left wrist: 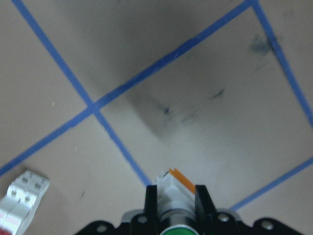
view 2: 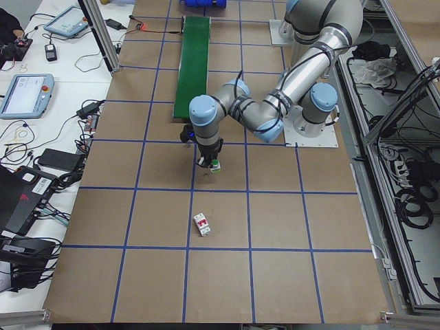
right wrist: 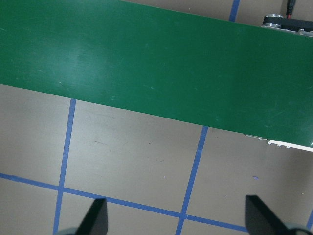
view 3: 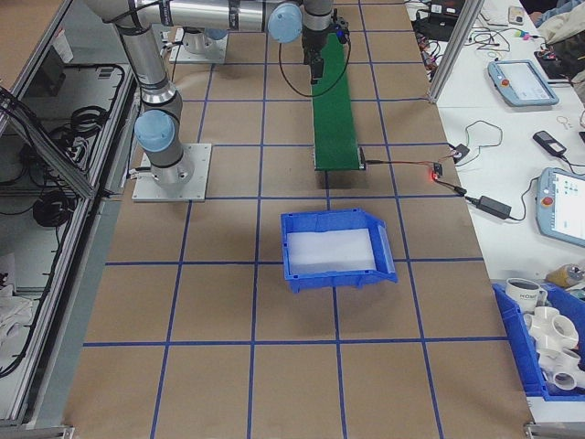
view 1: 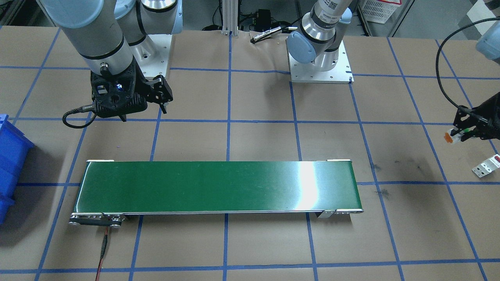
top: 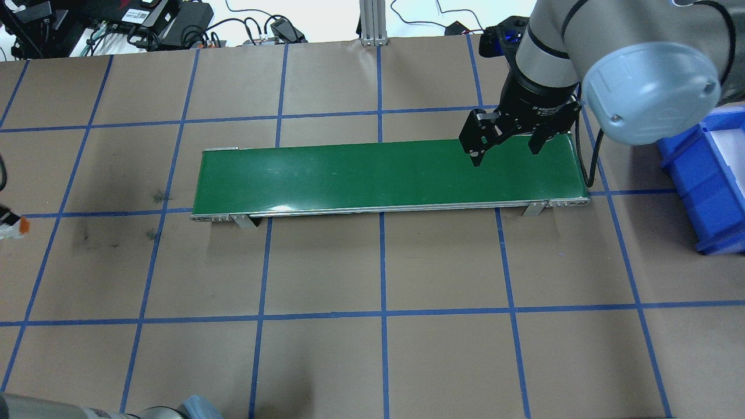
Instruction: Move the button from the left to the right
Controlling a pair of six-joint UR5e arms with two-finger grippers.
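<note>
Button (left wrist: pixel 174 188) sat clamped between the closed fingers of the left gripper (view 1: pixel 465 130), orange base pointing outward, held off the table (view 1: pixel 273 242) at the robot's left end. Just beside lay the white terminal block (view 1: pixel 486 166), untouched. The right gripper (top: pixel 505 142) hung spread wide and empty over the far end of the green conveyor belt (top: pixel 349 174). Recommended practice: keep the grip firm, carry level toward the belt, and lower the button flat onto the near end before releasing.
</note>
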